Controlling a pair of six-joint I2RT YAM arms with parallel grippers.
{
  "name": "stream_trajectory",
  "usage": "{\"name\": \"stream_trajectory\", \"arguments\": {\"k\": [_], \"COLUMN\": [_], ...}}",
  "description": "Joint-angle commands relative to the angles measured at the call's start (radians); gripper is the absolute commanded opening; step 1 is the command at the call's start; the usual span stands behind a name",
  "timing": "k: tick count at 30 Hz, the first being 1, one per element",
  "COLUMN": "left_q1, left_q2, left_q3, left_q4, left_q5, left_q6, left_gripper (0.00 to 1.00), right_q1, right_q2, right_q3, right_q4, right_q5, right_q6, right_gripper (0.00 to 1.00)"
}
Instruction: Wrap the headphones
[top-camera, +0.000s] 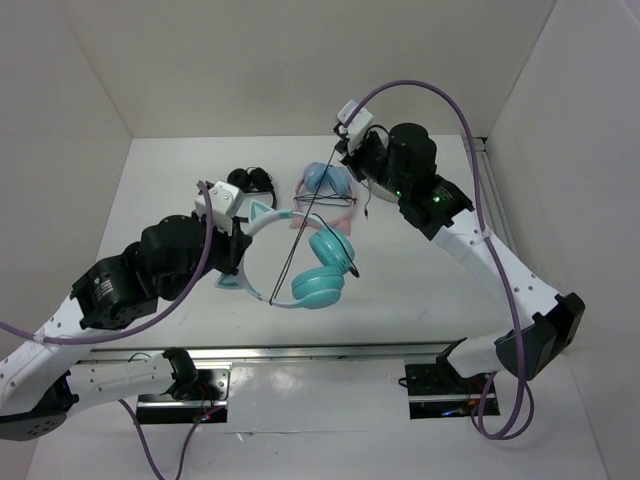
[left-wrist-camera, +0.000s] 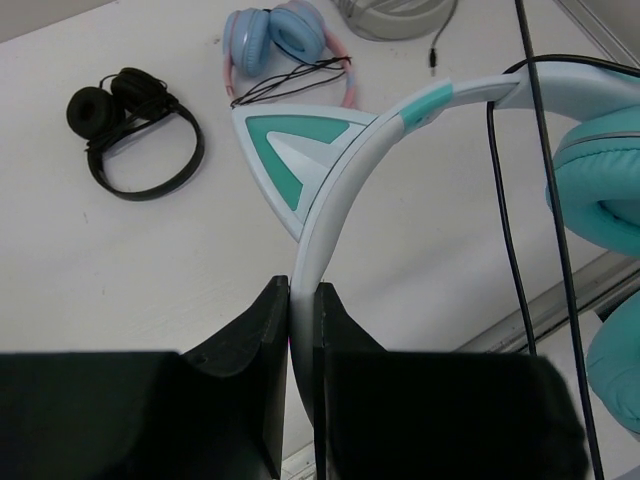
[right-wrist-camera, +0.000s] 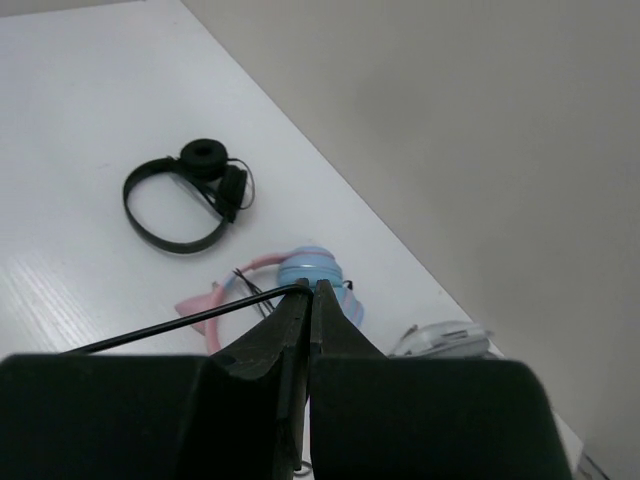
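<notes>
The teal cat-ear headphones (top-camera: 320, 268) hang above the table middle, held up by the headband. My left gripper (top-camera: 240, 238) is shut on the white-and-teal headband (left-wrist-camera: 345, 190), just below a teal cat ear (left-wrist-camera: 290, 150); teal cups (left-wrist-camera: 600, 190) show at the right of that view. Their thin black cable (top-camera: 305, 215) runs taut from the headband up to my right gripper (top-camera: 340, 152), which is shut on the cable (right-wrist-camera: 180, 328) at its fingertips (right-wrist-camera: 298, 297), raised over the far table.
A small all-black pair (top-camera: 250, 181) lies at the back left, also in the left wrist view (left-wrist-camera: 130, 130). A pink-banded pair with light-blue cups (top-camera: 328, 182) lies under my right gripper. A white-grey object (right-wrist-camera: 440, 340) lies near the back wall.
</notes>
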Motion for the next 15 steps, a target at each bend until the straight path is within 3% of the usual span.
{"name": "stream_trajectory", "arguments": {"k": [1,7,13,15], "left_q1": [-0.032,-0.032,-0.032,-0.032], "left_q2": [-0.024,-0.001,-0.021,-0.042], "left_q3": [0.038,0.038,0.109,0.143], "left_q4": [-0.105,-0.072,-0.071,-0.071], "left_q5": [0.239,0.311,0.155,0.089], "left_q6": [0.053,0.053,0.009,-0.009], "left_gripper": [0.0,0.0,0.0,0.0], "right_q1": [-0.065,-0.076,-0.097,-0.108], "right_q2": [0.006,0.015,-0.011,-0.025], "right_q3": [-0.01,-0.03,-0.185,-0.266], "right_q4": [0.186,0.208,0.301,0.338], "right_q5": [0.036,0.002,-0.05,-0.144], "right_q6": [0.038,0.067,0.123,0.163], "right_gripper": [0.0,0.0,0.0,0.0]}}
